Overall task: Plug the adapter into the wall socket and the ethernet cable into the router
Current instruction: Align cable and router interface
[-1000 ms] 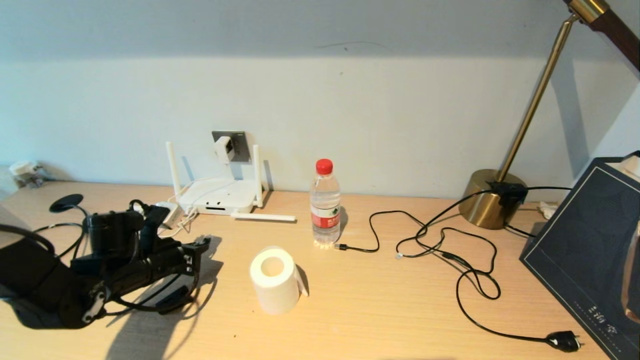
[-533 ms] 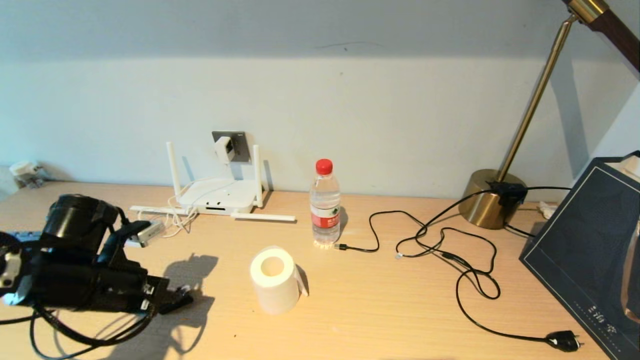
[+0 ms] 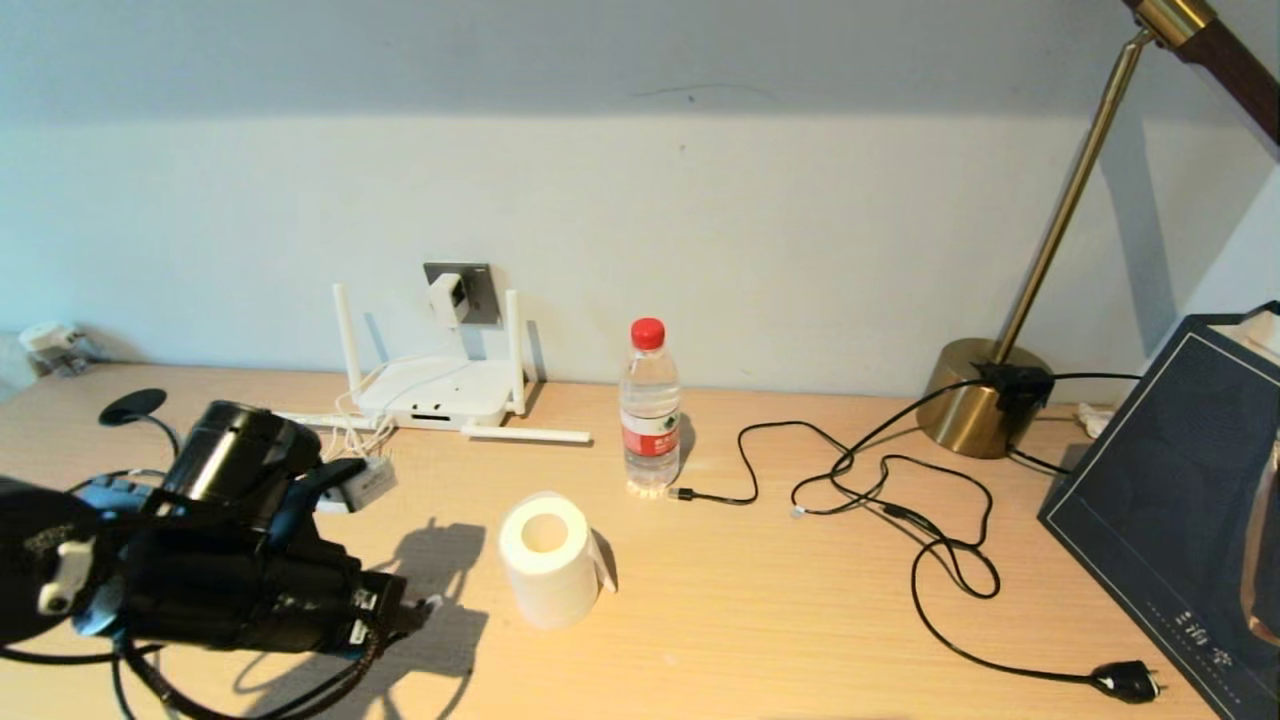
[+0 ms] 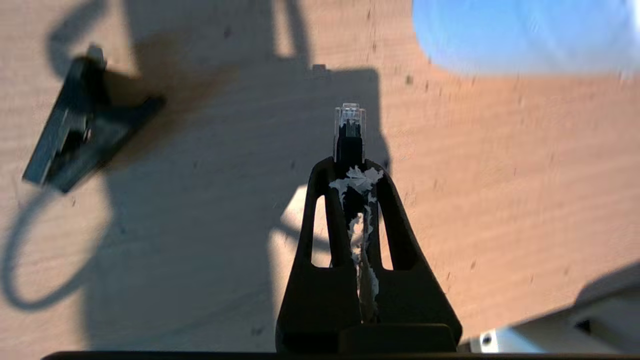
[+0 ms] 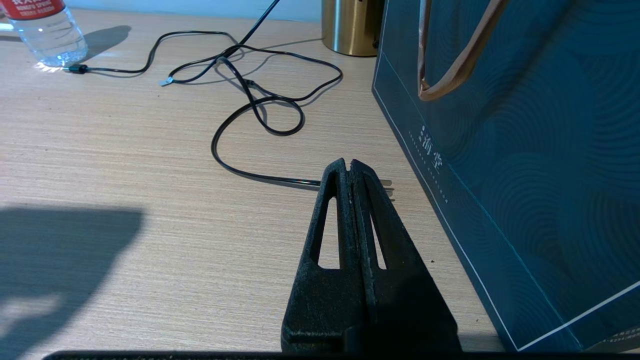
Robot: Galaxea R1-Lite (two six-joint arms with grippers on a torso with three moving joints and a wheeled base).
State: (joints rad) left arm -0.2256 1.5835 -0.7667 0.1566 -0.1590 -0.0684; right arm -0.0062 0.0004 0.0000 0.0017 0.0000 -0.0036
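Near the desk's [image 3: 760, 620] front-left corner, the left gripper [image 4: 350, 165] hovered just above the wood, its jaws pinched narrow on the ethernet cable [image 4: 349, 131]. That cable's clear plug end stuck out past the fingertips, and its round black disc [image 3: 132, 405] lay by the left edge. Against the wall at the back edge, left of centre, the router [image 3: 437, 391] sat flat with two antennas upright and two folded down onto the desk. Above it the adapter [image 3: 447, 297] sat on the wall socket [image 3: 478, 290], its thin white cord dropping to the router. A paper roll [image 3: 549, 560] stood upright toward the front, just right of the left gripper, and a water bottle [image 3: 650, 405] stood behind it, nearer the back edge. At the back right a brass lamp base [image 3: 975, 400] stood with a thin black cord [image 3: 940, 560] looping forward to a two-pin plug near the front edge. Beside that plug, toward the front-right corner, the right gripper [image 5: 350, 167] rested low with its jaws pressed together on nothing, next to a dark blue paper bag [image 5: 525, 150].
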